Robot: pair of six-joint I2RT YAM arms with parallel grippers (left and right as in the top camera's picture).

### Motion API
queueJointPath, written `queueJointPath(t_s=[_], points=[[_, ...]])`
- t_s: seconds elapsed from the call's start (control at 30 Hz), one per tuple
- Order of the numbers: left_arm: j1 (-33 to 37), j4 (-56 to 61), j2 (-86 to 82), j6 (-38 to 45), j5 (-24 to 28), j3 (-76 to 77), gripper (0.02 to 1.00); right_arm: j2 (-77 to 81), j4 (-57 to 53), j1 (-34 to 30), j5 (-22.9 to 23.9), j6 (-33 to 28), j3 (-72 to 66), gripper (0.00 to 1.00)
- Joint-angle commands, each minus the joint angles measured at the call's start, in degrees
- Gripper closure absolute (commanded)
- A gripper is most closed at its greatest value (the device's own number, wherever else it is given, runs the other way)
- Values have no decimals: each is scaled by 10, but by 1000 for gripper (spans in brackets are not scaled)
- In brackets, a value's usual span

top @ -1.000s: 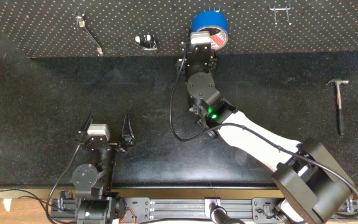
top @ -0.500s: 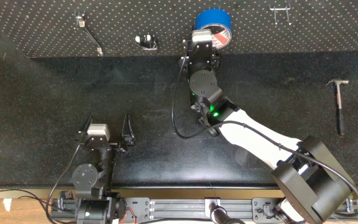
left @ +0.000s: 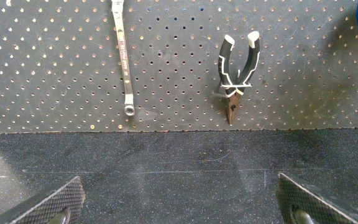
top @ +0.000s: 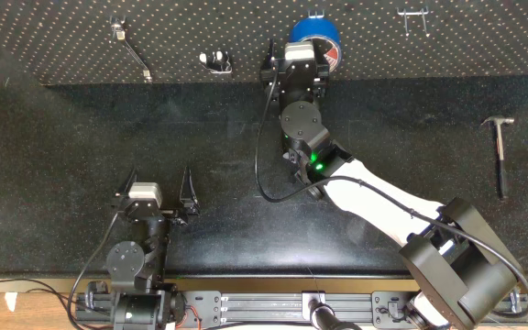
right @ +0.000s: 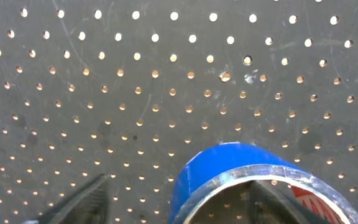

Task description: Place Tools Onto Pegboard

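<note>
A blue tape roll (top: 324, 35) sits against the pegboard (top: 53, 37), with a peg hook just above it. My right gripper (top: 302, 48) is open around the roll's wall. In the right wrist view the blue tape roll (right: 229, 165) lies close to the perforated board, one finger (right: 86, 199) outside it and the other inside. A wrench (top: 132, 51) and black-handled pliers (top: 216, 61) hang on the board. A hammer (top: 500, 156) lies on the mat at the far right. My left gripper (top: 159, 176) stands open near its base, holding nothing.
A bare double hook (top: 413, 18) sticks out of the pegboard at the upper right. In the left wrist view the wrench (left: 122, 56) and pliers (left: 236, 74) hang above the black mat (left: 179, 155). The right arm stretches diagonally across the mat.
My right gripper has opened around the wall of the tape roll against the pegboard. The left arm has not moved.
</note>
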Motion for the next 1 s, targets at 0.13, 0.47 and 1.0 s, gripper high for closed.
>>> queueJointPath(t_s=[0.13,0.47,1.0], points=[[3,-5,-4,-1,-2,0,23,5,5,-1,7,0,8,137],[3,-5,-4,-1,-2,0,25,1,-9,2,6,0,8,53],[3,-5,-4,-1,-2,0,23,-128,-306,6,-28,26,8,47]])
